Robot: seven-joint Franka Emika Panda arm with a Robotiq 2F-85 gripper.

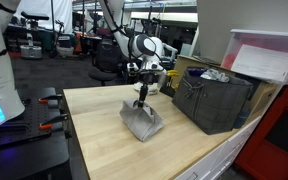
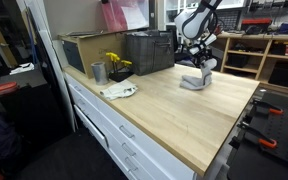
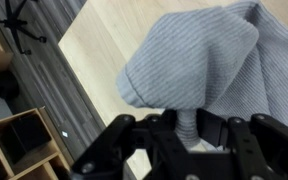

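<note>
Closest to the lens, the gripper point(image 3: 187, 124) sits at the lower centre of the wrist view, its jaws clamped on a pinched fold of the grey cloth point(image 3: 199, 55), which fills the upper right of that frame. In an exterior view the cloth hangs tented from the gripper, mid-frame, its lower edge resting on the wooden table point(image 1: 104, 140). A dark fabric bag point(image 1: 214, 100) stands near, right of centre.

gripper point(image 1: 141, 101) pinches grey cloth point(image 1: 143, 123) — tented
</note>
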